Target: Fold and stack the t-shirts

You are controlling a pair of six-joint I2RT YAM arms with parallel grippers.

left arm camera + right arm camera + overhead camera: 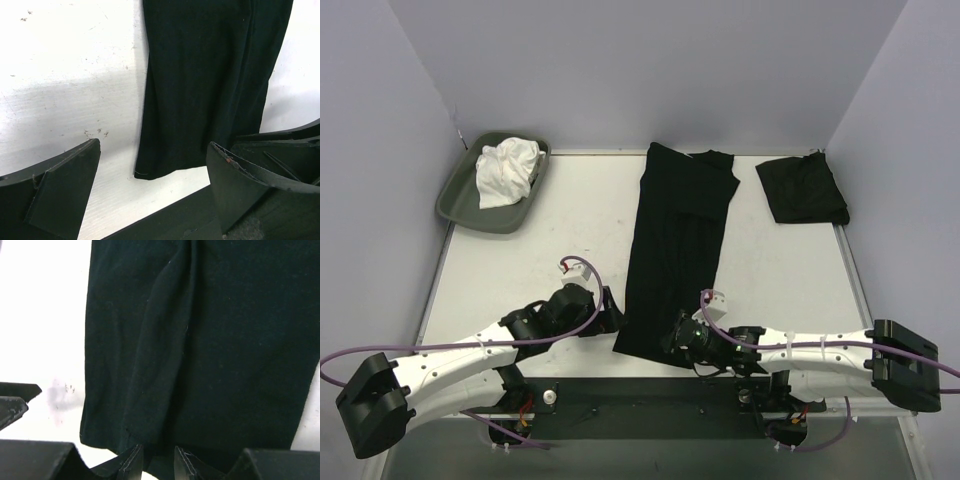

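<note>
While the left hand stands wide just left of the long t-shirt, flat on the surface, the right hand is narrow at its near hem, grip uncertain. Thin cloth may slip; a one-sided lift would skew the fold.

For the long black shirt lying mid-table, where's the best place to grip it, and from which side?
Grip the long black shirt at its near hem corners, coming in from the near edge of the table. It lies flat as a strip running away from the arms, with its hem free there.
</note>
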